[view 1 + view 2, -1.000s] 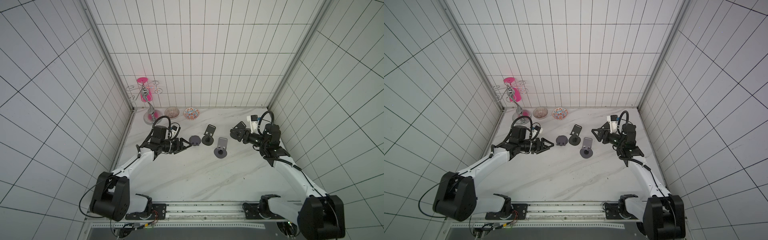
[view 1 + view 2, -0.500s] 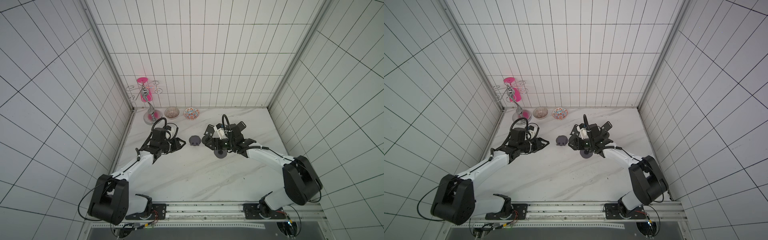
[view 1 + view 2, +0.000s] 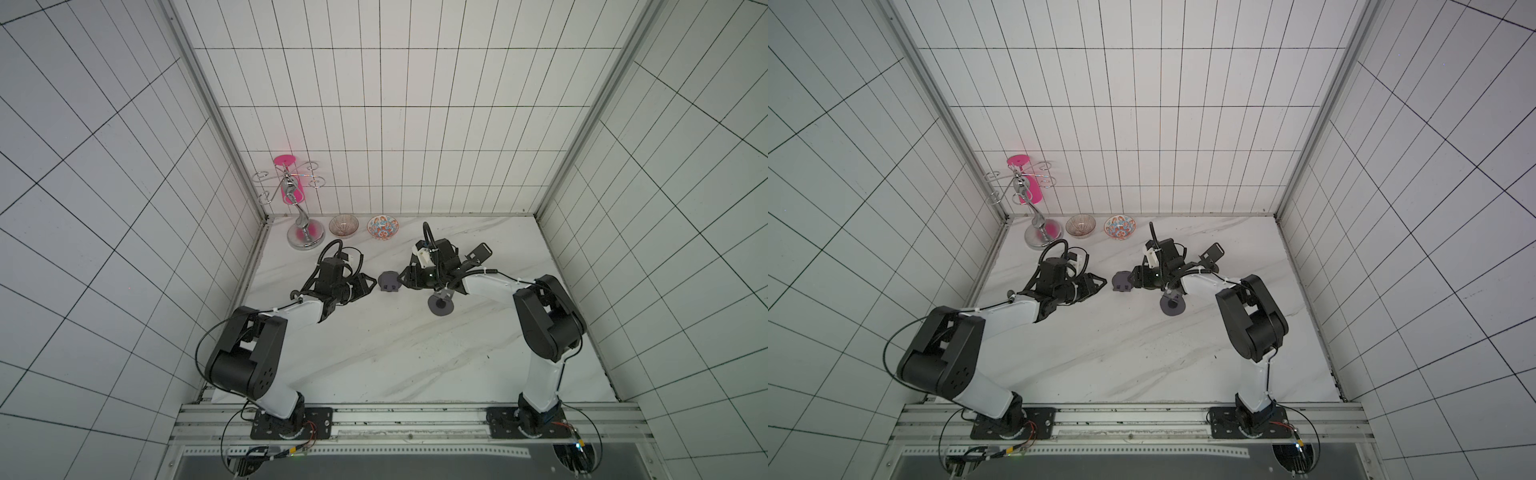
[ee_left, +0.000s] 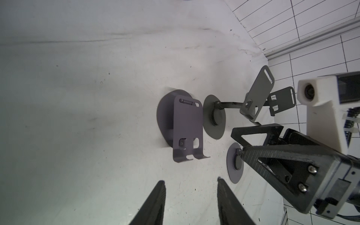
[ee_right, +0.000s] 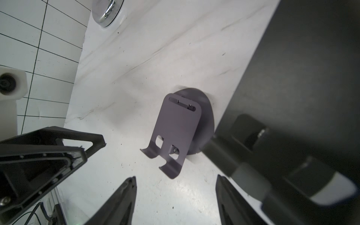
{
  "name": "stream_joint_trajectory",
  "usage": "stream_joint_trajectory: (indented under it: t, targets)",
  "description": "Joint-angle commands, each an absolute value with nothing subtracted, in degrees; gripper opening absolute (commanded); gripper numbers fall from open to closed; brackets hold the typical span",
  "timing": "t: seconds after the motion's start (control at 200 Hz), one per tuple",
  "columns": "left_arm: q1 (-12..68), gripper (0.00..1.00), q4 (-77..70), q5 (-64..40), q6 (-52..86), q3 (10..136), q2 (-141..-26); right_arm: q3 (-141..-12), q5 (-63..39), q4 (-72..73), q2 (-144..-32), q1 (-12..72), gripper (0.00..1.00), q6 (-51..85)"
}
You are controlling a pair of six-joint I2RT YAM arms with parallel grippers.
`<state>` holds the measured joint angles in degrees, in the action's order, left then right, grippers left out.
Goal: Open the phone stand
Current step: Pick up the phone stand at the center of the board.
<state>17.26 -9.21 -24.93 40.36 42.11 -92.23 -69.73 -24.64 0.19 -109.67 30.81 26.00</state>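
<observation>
Phone stand: the folded purple-grey phone stand (image 3: 390, 282) lies on the marble table (image 3: 374, 353), towards the back and right between the two arms. Its plate is down over the round base. It's clear in both top views (image 3: 1122, 281).
Left gripper: the left gripper (image 3: 374, 284) is low over the table and aimed straight at the stand. The tips stop short of it, with no contact.
Left jaws: from the left wrist view (image 4: 190, 180) they stand moderately apart, and there's only bare marble in the gap. The stand (image 4: 185, 126) sits a little way ahead.
Right gripper: the right gripper (image 3: 402, 281) comes in from the opposite side, tips just beside the stand's edge. From where I stand I can't tell whether they touch.
Right jaws: wide apart in the right wrist view (image 5: 176, 176), gripping nothing. The stand's hooked lip (image 5: 169, 169) sits just ahead of the gap.
Other stands: an unfolded stand (image 3: 441, 306) has its round base just beside the right wrist. A second unfolded stand (image 3: 481, 252) has its plate raised behind that arm.
Back corner: there's a chrome rack (image 3: 306, 237) with a pink cylinder (image 3: 286, 159) held on it. Next along come a brown bowl (image 3: 343, 225) and a patterned bowl (image 3: 382, 227).
</observation>
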Motion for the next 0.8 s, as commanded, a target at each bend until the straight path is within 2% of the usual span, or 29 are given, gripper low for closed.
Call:
stream_joint_trajectory:
  t: [0.0, 0.795]
  targets:
    - [17.37, 0.46, -14.46, -23.49, 40.97, 44.93, -95.55, -73.56, -23.31, -0.08, -111.8, 31.29, 0.68, 24.41]
    - [17.43, 0.46, -20.04, -27.33, 40.43, 52.67, -107.73, -82.88, -23.81, -1.52, -123.13, 31.22, 0.62, 23.4]
